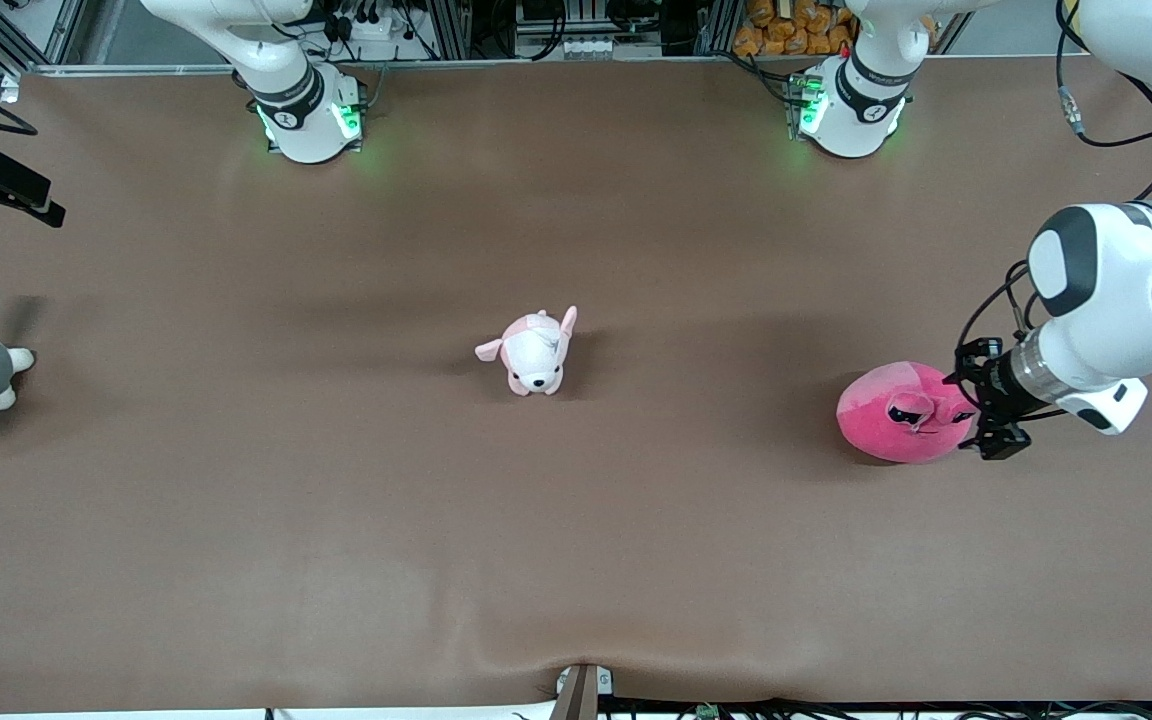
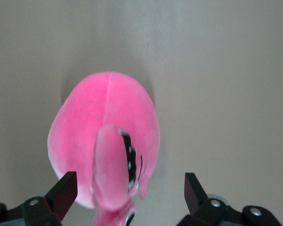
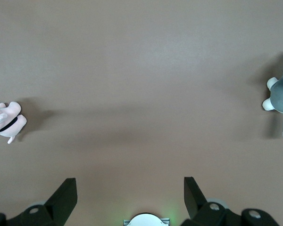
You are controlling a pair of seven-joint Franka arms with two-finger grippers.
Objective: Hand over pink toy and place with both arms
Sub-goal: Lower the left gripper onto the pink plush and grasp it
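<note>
Lots of bare table (image 1: 336, 520) lower frame; left gripper (image 1: 986, 405) gapes wide beside the pink toy (image 1: 901, 412), right gripper (image 3: 130, 197) spread, holding nothing.

The left arm comes down the right edge of the front frame, elbow bent, forearm angled toward the middle right. Its gripper, the left gripper (image 1: 981, 400), sits low at the middle right with the fingers (image 2: 66, 190) spread wide apart, nothing pinched between them.

The right arm just waits, its base at the top left of the front frame and its gripper at the left edge. The right gripper (image 3: 130, 195) is spread too, both fingertips poking in along the bottom of its wrist frame.
</note>
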